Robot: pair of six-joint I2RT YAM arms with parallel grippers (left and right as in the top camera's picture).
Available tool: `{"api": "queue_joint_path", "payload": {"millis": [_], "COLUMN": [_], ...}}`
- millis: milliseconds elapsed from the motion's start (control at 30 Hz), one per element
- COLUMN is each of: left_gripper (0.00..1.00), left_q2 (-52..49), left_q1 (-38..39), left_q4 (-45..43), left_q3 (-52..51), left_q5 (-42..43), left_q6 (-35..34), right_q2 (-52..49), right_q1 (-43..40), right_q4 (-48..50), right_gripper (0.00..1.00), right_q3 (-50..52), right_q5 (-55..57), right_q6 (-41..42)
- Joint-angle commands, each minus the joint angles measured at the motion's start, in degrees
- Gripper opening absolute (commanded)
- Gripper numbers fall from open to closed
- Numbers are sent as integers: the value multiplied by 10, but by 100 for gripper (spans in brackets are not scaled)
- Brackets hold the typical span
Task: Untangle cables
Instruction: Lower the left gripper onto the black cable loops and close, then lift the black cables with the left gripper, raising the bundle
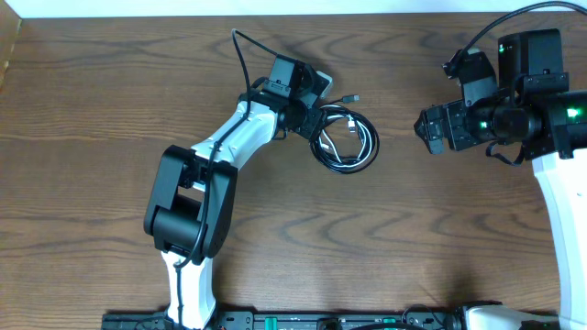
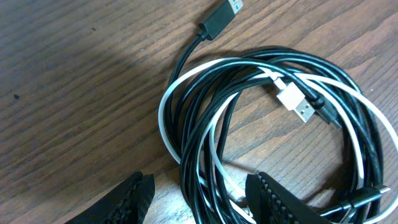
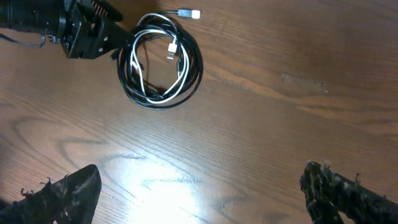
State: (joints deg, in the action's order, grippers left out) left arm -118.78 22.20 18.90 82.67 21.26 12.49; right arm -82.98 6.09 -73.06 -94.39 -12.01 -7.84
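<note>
A black cable (image 1: 362, 154) and a white cable (image 1: 341, 159) lie coiled together in one loop on the wooden table (image 1: 110, 110). My left gripper (image 1: 316, 124) is open, its fingers straddling the left side of the coil. In the left wrist view the black cable (image 2: 199, 143) and white cable (image 2: 163, 112) run between the open fingers (image 2: 202, 202); a white plug (image 2: 297, 104) and a black plug (image 2: 221, 17) show. My right gripper (image 1: 431, 130) is open and empty, well right of the coil. Its wrist view (image 3: 199, 193) shows the coil (image 3: 161, 62) far off.
The left arm reaches from the front edge to the coil. The right arm's base stands at the front edge, toward the right. A thick black robot cable (image 1: 243, 60) arcs behind the left wrist. Bare wood lies between the coil and the right gripper.
</note>
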Motion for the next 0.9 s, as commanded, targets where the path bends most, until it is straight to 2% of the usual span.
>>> {"api": "queue_joint_path", "payload": {"millis": [0,133,267,467,633,800,867], "left_gripper": [54,53,46,46,39,39,35], "left_q2": [-25,-31,-32,-35,-38,-49,-53], "left_q1": [1,1,1,1,1,1,1], "left_q4": [0,0,0,1,1,-2,-1], "left_q3": [7,7,7,7,7,7,7], "left_q5": [2,2,2,2,13,23,23], "left_q6": [8,8,8,7,3,3,1], "right_q2": [10,10,10,10,10,10,10], "right_q1": [4,4,4,4,4,4,4], "right_q4": [-1,-1,-1,-3,-5,-11,-11], "right_gripper": [99,99,99,99,99,99,99], "right_q3": [0,0,0,0,0,0,0], "right_q5": [-4,-4,-4,-4,-4,-4,-4], "right_q6": [-6,-6,-6,-6,-6,-6,-6]}}
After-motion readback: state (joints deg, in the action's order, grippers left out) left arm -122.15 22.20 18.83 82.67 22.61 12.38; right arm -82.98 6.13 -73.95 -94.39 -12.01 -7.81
